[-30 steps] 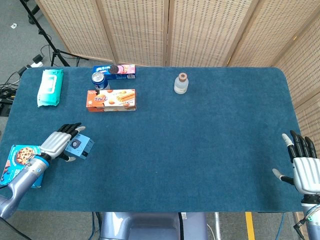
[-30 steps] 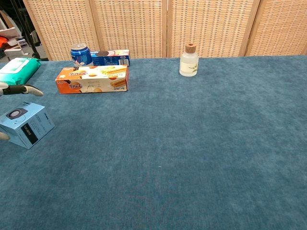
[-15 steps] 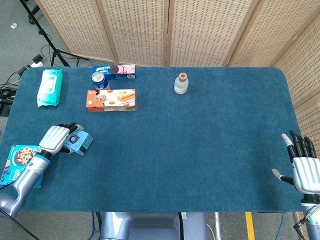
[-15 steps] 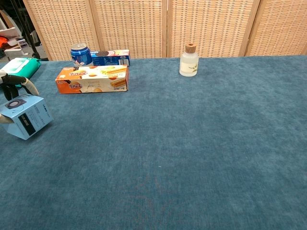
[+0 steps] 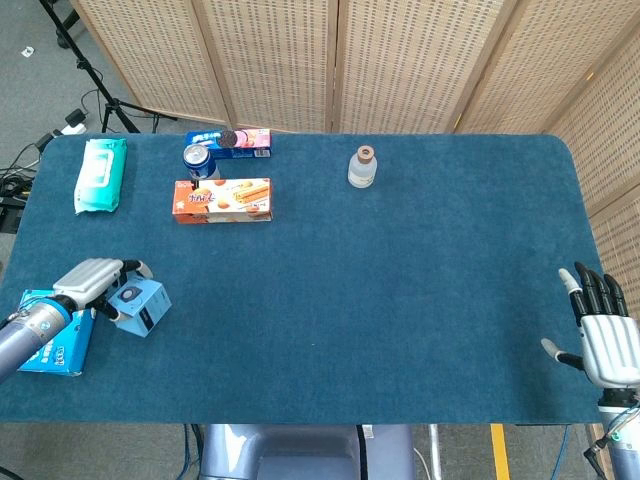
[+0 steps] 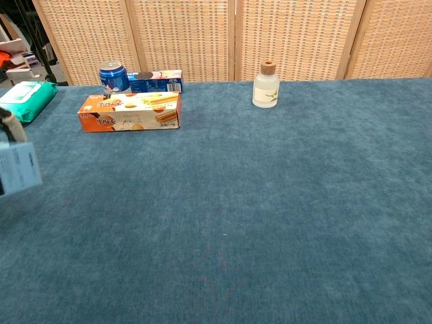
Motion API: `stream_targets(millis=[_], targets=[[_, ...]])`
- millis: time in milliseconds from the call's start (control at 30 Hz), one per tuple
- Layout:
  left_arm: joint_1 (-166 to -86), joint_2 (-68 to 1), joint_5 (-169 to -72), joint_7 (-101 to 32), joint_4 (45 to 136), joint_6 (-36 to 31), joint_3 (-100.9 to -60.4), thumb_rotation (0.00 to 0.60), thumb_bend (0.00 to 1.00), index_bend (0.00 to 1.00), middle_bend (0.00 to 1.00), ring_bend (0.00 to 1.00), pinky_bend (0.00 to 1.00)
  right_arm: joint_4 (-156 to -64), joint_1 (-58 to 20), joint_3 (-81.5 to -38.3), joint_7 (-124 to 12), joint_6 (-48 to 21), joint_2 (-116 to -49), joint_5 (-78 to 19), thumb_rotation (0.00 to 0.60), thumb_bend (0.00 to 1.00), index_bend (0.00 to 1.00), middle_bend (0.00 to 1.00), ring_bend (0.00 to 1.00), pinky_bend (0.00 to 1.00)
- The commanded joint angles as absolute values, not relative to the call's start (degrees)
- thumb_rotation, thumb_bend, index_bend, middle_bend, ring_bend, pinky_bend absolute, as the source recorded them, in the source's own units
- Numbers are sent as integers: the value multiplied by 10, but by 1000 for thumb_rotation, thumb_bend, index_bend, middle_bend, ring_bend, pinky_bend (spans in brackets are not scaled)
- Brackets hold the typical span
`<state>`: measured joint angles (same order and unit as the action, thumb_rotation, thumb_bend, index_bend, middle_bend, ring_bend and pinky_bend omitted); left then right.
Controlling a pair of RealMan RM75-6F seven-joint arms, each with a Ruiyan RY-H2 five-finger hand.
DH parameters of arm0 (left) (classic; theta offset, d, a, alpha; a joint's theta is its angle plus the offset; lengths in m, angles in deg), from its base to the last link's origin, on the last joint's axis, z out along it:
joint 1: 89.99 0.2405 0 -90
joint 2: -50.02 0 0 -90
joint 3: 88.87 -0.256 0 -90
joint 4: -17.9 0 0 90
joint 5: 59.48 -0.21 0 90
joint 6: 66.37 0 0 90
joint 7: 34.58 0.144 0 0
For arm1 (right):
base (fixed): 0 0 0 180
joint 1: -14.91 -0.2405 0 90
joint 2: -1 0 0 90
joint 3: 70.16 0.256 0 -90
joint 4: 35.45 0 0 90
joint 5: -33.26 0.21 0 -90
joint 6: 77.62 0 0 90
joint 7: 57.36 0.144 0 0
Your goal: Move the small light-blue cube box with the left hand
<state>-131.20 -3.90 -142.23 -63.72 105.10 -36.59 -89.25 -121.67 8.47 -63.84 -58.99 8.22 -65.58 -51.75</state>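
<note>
The small light-blue cube box (image 5: 139, 306) with a dark round mark on top is at the table's left front, gripped by my left hand (image 5: 92, 281), whose fingers curl over its far side. In the chest view the box (image 6: 18, 169) shows blurred at the left edge and tilted, apparently off the cloth, with a dark finger (image 6: 9, 121) above it. My right hand (image 5: 603, 335) hovers at the right front corner, empty with its fingers spread; the chest view does not show it.
A blue cookie box (image 5: 50, 338) lies under my left forearm at the table's left edge. Further back are a teal wipes pack (image 5: 100, 175), an orange biscuit box (image 5: 222, 200), a blue can (image 5: 200, 160), an Oreo pack (image 5: 243, 140) and a small bottle (image 5: 363, 167).
My left hand closed on the box and carried it left, toward the table's left edge; in the chest view it slid to the frame's left edge. The right hand stayed put.
</note>
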Motion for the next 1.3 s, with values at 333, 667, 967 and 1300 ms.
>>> stream_targets(millis=[333,667,967,1300], targets=[[-1449,-33,-1298,-581,1047,-586,-935,600,546,335,131,95,89,-1216,83,-640,-598,80,-660,-518,600,0,0,0,0,0],[-1414,-79,-1235,-498,1045,-432,-941,600,416,0,0,0,0,-1215,83,-640,-597,78,-659,-517,600,0,0,0,0,0],[-1368,-59,-1227,-509,1088,-333,-904,600,399,0,0,0,0,-1217,85,-640,-589,81,-656,-517,600,0,0,0,0,0],[-1229,-32,-1341,-554,1084,-95,-896,600,131,0,0,0,0,-1219,86,-640,-587,86,-654,-521,600,0,0,0,0,0]])
